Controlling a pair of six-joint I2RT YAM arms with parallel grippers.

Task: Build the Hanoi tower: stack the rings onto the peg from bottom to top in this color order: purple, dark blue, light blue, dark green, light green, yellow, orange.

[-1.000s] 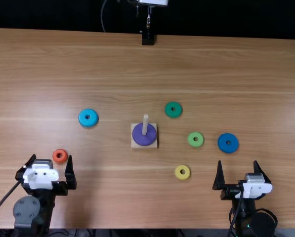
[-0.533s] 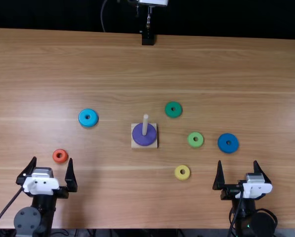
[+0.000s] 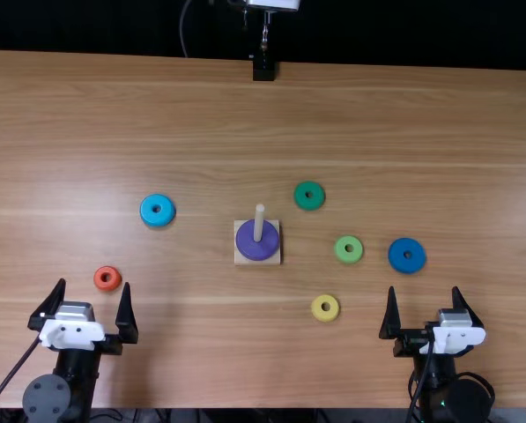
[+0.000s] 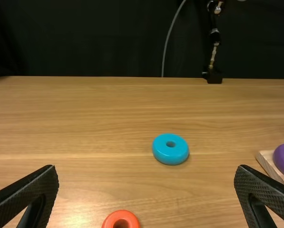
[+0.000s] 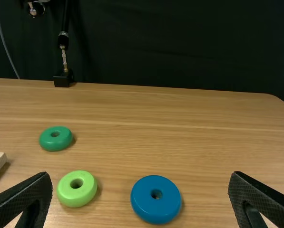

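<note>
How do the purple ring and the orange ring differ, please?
The purple ring is clearly wider than the orange ring. The purple ring sits on the peg, while the orange ring lies on the table, off the peg. Both lie flat.

A light brown wooden table [image 3: 403, 123] is stretching back toward a dark cloth [image 5: 180, 47]. At its far edge a small black block [image 3: 263, 70] is sitting beneath a slim metal rod [image 3: 264, 37], while a thin grey cable [image 4: 167, 42] is hanging just beside them.
</note>
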